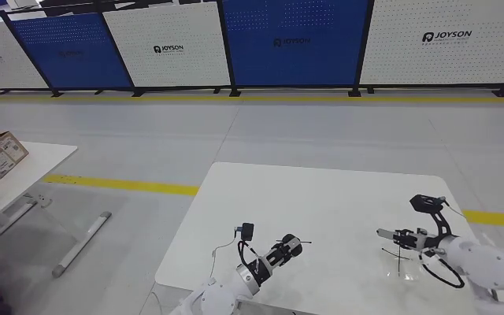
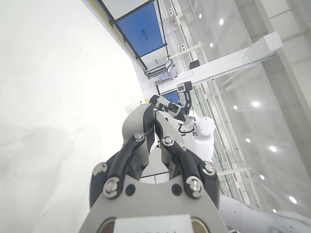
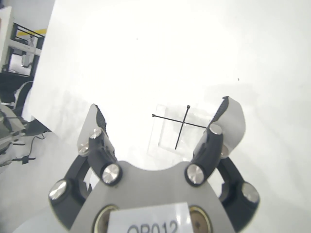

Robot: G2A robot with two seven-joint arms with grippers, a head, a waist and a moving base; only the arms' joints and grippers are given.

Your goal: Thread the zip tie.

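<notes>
My left gripper [image 2: 154, 120] is shut, hovering over the white table [image 1: 315, 197] near its front left edge. A thin black zip tie [image 1: 305, 242] pokes out from its closed tips. Two more black zip ties [image 3: 182, 123] lie crossed on a small clear tray [image 3: 155, 134] at the table's front right. My right gripper [image 3: 162, 104] hangs open just above and beside that tray, one finger [image 3: 228, 112] over the end of a tie, nothing held. From above, the right gripper [image 1: 391, 235] sits just behind the crossed ties [image 1: 400, 257].
The table's left edge [image 1: 185, 228] drops to the floor, where a second white table [image 1: 31, 161] with a box stands farther left. Blue and white partition panels [image 1: 236, 43] line the back. The right arm's gripper [image 2: 159, 103] appears far off in the left wrist view.
</notes>
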